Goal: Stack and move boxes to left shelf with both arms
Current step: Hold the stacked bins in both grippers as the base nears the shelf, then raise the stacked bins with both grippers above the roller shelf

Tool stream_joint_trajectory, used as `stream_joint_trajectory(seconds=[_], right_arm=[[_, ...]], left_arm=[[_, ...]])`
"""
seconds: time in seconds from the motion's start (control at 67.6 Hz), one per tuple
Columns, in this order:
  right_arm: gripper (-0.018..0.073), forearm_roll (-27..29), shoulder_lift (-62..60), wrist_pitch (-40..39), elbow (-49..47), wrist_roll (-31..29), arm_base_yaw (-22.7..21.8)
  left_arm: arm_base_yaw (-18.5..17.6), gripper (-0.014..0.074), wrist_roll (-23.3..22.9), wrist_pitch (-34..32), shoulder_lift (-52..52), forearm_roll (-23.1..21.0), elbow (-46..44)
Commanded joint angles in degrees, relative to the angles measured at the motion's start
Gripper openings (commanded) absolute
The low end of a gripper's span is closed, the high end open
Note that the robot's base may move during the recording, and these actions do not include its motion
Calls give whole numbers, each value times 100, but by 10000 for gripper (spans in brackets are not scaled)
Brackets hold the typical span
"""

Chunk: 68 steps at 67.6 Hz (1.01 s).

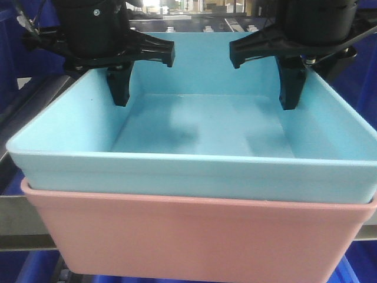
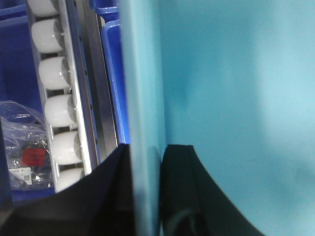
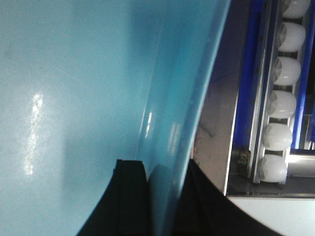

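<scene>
The light cyan-blue box (image 1: 200, 130) sits nested inside the salmon-pink box (image 1: 194, 236), close to the front camera. My left gripper (image 1: 109, 93) is shut on the cyan box's left wall, one finger inside and one outside. In the left wrist view, its fingers (image 2: 177, 191) pinch that wall (image 2: 142, 98). My right gripper (image 1: 299, 94) is shut on the right wall, and the right wrist view (image 3: 165, 164) shows the same pinch. Rows of white rollers (image 2: 59, 108) of the steel shelf lie beside the stack, and more rollers (image 3: 283, 103) show on the other side.
A flat steel rail (image 1: 12, 218) runs behind the pink box. Dark blue bins (image 2: 112, 73) stand beside and below the stack. A clear plastic bag (image 2: 24, 142) with a red label lies at the left. A white tabletop corner (image 3: 275, 216) shows at the lower right.
</scene>
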Motion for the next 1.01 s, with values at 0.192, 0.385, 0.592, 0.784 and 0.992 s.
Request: stream_joint_trajectory(seconds=[0.192,0.385,0.592,0.784,0.992], right_arm=[[56,211,-261,-1247,-279,-155,179],[56,211,-261,-1247,-279,-155,179],[56,211,-261,-1247,-279,-155,179],[56,211,-261,-1247,-279,-155,179],[56,211,-261,-1247,-279,-155,179]], left_arm=[[-217,-3,26,-1279,-287,-260,-270],[-217,-3,26,-1279,-287,-260,-270],[-217,-3,26,-1279,-287,-260,-270],[-217,-3,26,-1279,-287,-260,-270],[-217,-3,26,-1279,-287,-260,-270]])
